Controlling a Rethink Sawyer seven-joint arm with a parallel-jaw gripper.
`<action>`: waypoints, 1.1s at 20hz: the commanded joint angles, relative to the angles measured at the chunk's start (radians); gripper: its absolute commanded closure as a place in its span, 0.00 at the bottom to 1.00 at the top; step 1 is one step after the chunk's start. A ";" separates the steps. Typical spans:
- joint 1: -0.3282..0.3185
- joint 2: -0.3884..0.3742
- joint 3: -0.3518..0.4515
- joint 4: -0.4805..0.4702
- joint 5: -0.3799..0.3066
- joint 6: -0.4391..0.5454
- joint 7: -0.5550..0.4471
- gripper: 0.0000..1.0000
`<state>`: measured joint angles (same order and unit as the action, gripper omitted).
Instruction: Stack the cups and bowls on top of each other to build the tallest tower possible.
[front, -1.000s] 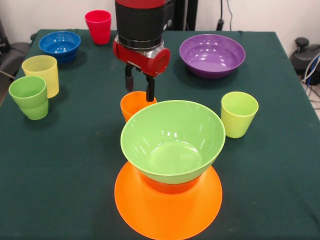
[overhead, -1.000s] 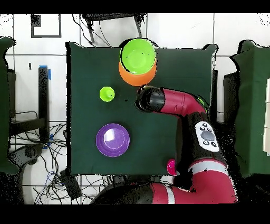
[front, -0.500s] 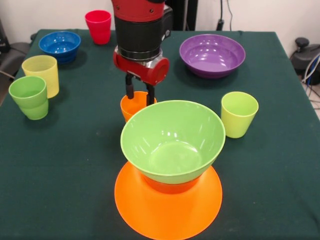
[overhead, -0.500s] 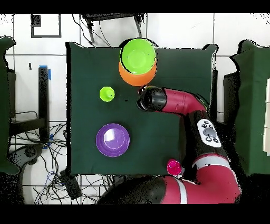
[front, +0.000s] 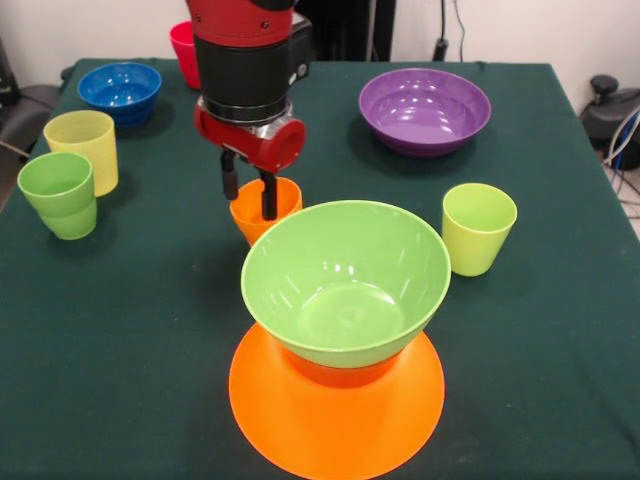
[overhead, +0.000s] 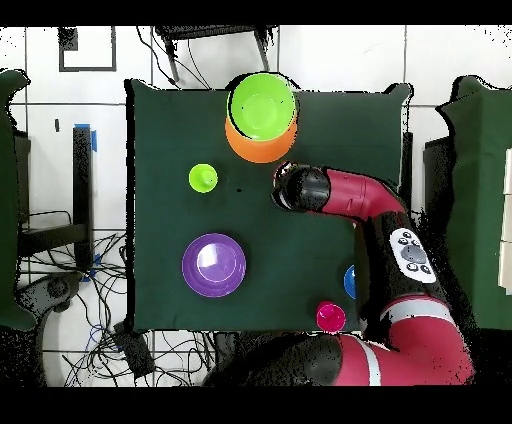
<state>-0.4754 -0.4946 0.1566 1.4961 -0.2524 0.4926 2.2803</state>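
A dark green cloth covers the rectangular table from edge to edge, lying flat with faint creases. Seen from above, the table stands on a white tiled floor with dark grout lines. Tangled black cables lie on the floor beside and below one corner of the table. A small strip of blue tape is stuck to the tiles near a dark upright frame beside the table. From the front, a white wall rises behind the table, with black cables hanging against it.
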 joint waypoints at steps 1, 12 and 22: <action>-0.016 0.017 0.105 -0.041 -0.088 0.128 -0.241 0.00; -0.028 0.001 0.109 0.001 -0.101 0.112 -0.225 0.00; -0.039 -0.027 0.112 0.050 -0.101 0.135 -0.236 0.00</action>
<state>-0.5003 -0.5109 0.1697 1.4977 -0.2700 0.4984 2.2803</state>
